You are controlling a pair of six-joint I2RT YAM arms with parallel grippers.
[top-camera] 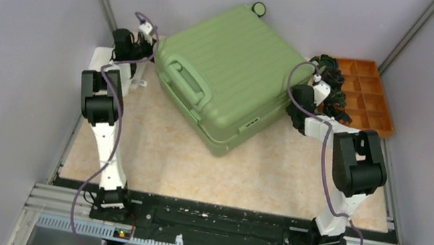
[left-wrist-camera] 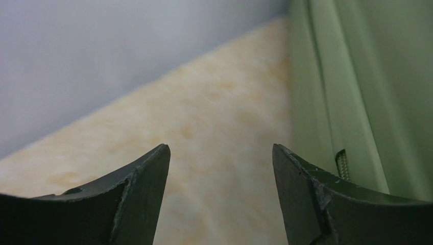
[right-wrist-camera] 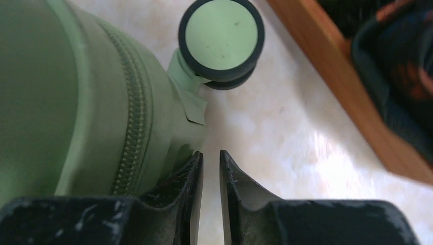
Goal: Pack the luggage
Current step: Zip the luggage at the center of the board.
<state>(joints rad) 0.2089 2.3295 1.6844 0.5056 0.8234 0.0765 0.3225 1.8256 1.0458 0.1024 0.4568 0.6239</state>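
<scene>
Beige marble patterning covers the table [top-camera: 193, 165], and our two arm bases sit side by side at its near edge, purple cables looping up each arm. Past them we see the luggage [top-camera: 229, 77], a light-green ribbed hard-shell case. It is shut and lies flat in the far half of the table, about midway between the left and right edges. It is turned cornerwise, so one corner points toward the near edge. A green handle [top-camera: 186, 83] sits on its near-left side.

Our left gripper [left-wrist-camera: 219, 148] stands at the case's left corner, near the table's left edge. Its fingers are wide apart, with only tabletop showing between them and the green shell just beside the right finger.

Our right gripper [right-wrist-camera: 209, 153] is low at the case's right corner. Its fingers are a narrow slit apart and hold nothing. The left finger is right against the shell beside the zipper [right-wrist-camera: 130, 117], though we cannot tell whether it touches. Just beyond the fingertips is a black-rimmed green wheel [right-wrist-camera: 221, 35].

Farther right, an orange compartment tray [top-camera: 373, 103] fills the table's far right corner, with a dark bundle [top-camera: 332, 82] in the compartments nearest the case.
</scene>
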